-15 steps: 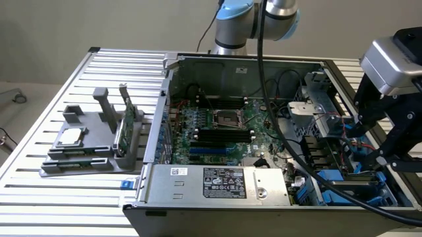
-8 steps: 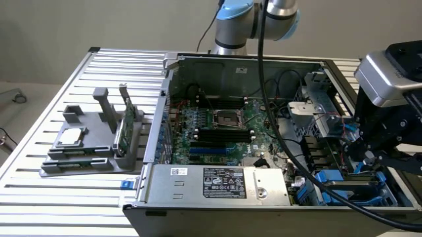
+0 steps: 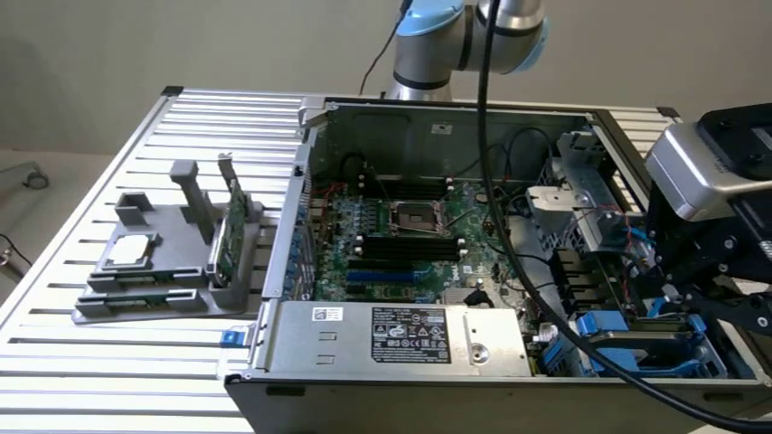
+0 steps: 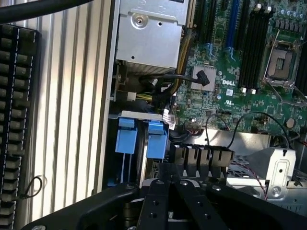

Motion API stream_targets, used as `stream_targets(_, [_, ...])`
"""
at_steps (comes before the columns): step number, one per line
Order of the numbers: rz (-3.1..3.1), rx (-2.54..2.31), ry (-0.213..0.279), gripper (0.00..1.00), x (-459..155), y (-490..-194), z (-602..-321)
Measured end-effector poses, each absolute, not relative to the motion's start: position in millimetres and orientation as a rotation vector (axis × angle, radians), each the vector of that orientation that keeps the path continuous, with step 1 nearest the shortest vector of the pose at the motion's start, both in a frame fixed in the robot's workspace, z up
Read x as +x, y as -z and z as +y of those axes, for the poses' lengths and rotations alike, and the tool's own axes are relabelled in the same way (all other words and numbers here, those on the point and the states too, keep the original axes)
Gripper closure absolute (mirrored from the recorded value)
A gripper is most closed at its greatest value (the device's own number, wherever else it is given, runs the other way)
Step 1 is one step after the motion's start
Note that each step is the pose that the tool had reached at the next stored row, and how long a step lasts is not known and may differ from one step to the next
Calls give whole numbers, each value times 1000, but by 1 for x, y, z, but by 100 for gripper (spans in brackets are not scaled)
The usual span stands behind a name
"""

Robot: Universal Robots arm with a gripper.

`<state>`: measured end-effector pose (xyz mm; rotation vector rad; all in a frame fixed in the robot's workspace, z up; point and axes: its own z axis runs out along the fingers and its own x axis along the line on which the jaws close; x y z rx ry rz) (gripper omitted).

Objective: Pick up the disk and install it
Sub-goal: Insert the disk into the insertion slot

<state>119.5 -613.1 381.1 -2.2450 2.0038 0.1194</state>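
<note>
— Where is the silver-grey metal hard drive in its blue plastic frame (image 3: 609, 330) sitting?
— It is standing in the drive bay of the open grey computer case (image 3: 422, 393), low at the exterior view's right.
— And the black fingers (image 4: 154, 199)?
— We are seeing them drawn together just above its blue tabs. They are not pinching the frame.
— How are we judging its handling?
— Dense, rigid and sensitive to knocks. We are favouring the blue tabs over bare metal.
</note>
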Motion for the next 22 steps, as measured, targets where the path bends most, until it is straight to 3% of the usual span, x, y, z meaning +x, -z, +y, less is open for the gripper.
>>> stream_targets(22, [1984,-2262,-120,89,142,-341,-614])
